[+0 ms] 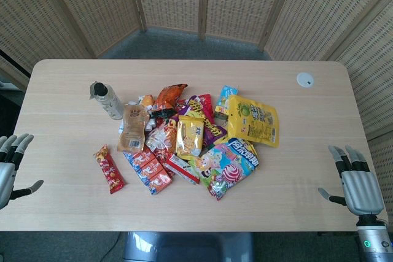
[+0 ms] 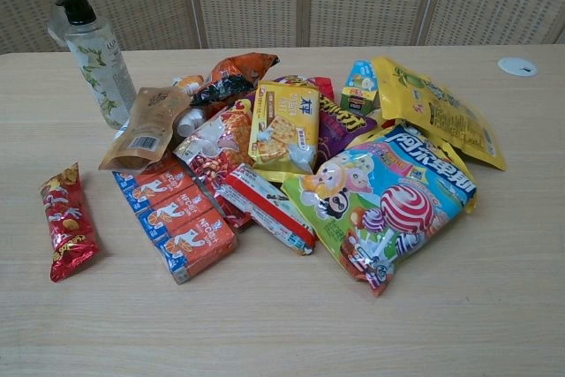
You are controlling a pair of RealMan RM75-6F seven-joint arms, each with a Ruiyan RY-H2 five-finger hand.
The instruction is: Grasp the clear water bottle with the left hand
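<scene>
On the left side of the snack pile stands the clear water bottle [image 1: 107,99], upright on the pale wooden table [image 1: 295,170], its dark cap on and a leafy print on its label. Just beside it lies a tan paper pouch [image 1: 132,128], and the chest view shows the pouch's top edge close to the bottle's base. Down at the near left edge hovers the left hand [image 1: 11,169], fingers spread, holding nothing, well apart from the bottle. Over at the near right corner sits the right hand [image 1: 355,186], fingers also apart and empty, thumb out to the side. Between them spreads the heap: a red snack packet [image 1: 109,169] lying alone nearest the left hand, a row of orange-and-blue juice cartons [image 1: 147,168], a yellow cracker bag [image 1: 190,136] on top of the middle, a lollipop bag [image 1: 230,167] at the front right, and a big yellow pouch [image 1: 253,120] behind it. Far off to the right rear, a small white disc [image 1: 305,80] rests on the tabletop.
</scene>
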